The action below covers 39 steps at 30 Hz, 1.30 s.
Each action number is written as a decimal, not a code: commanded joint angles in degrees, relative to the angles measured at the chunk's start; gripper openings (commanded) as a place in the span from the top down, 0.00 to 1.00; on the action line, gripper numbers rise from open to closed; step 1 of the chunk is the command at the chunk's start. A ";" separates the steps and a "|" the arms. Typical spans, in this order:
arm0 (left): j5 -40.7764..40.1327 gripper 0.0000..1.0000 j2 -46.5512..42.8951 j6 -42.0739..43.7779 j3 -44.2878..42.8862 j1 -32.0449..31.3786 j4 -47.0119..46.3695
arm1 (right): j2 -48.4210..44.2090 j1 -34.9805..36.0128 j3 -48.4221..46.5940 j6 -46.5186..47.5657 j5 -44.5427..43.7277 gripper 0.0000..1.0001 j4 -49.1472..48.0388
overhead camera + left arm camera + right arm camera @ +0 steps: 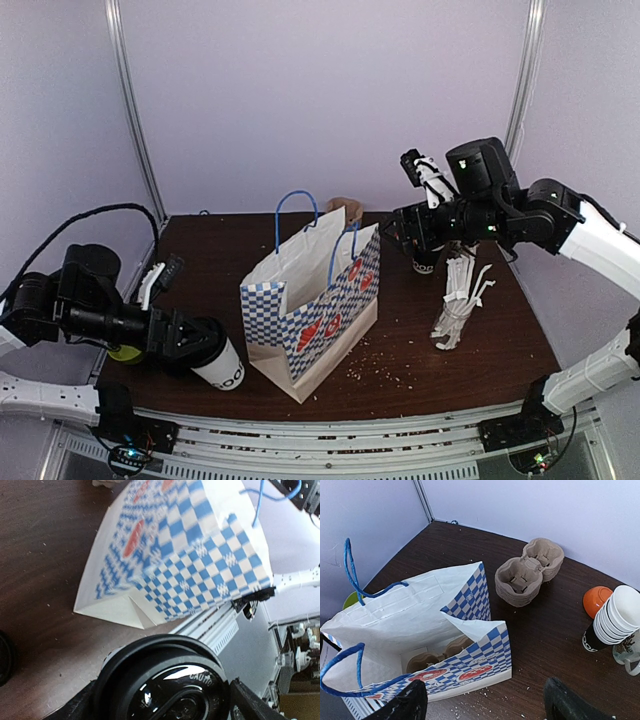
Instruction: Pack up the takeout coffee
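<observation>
The left gripper (pixel 203 345) stands wide, clasped around the lidded coffee cup (pixel 224 368). The cup tilts low over the near-left corner of the table (pixel 450 350), just beside the checked bag (pixel 315 300). The right gripper (pixel 485 685) hangs spread and unladen to the right of the bag's open mouth, where a carrier tray (pixel 437 657) lies at the bottom. Stacked trays (pixel 530 572) sit behind the bag; cups (pixel 615 617) and straws (pixel 460 300) crowd the right.

1. Soft, even overhead light; the dark table (pixel 430 340) shows only faint shadows.
2. Left wrist view: the coffee cup (pixel 165 685) carries white glare streaks on its black lid; the checked bag (pixel 190 565) is slightly blurred.
3. Right wrist view is sharp; the stacked cups (pixel 620 615) look washed out.
</observation>
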State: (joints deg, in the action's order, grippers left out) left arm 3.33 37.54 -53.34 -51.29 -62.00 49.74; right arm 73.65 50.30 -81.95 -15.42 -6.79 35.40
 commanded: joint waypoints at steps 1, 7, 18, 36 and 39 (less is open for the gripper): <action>-6.19 0.53 6.53 -5.69 -1.24 -13.51 -4.89 | -2.69 -0.34 1.92 -1.13 -1.58 0.18 -0.14; -8.63 0.53 19.02 -3.25 -8.03 -24.59 -10.35 | -4.28 -0.37 4.21 -1.77 -1.24 0.18 0.46; -4.26 0.53 43.62 10.02 -25.10 -25.54 -22.10 | -7.77 -0.37 5.47 -0.43 -3.74 0.18 3.05; -0.84 0.54 71.68 19.45 -36.57 -19.26 -31.26 | -15.39 -0.38 5.44 -6.33 -9.48 0.18 9.25; -1.17 0.53 72.29 19.54 -35.67 -17.71 -32.51 | -15.84 -0.30 6.72 -6.85 -7.77 0.18 9.19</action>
State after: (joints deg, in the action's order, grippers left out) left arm 1.83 110.21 -35.81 -85.73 -81.56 22.28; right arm 58.65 50.22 -77.32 -20.53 -15.57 43.33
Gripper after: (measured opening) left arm 0.817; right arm 0.821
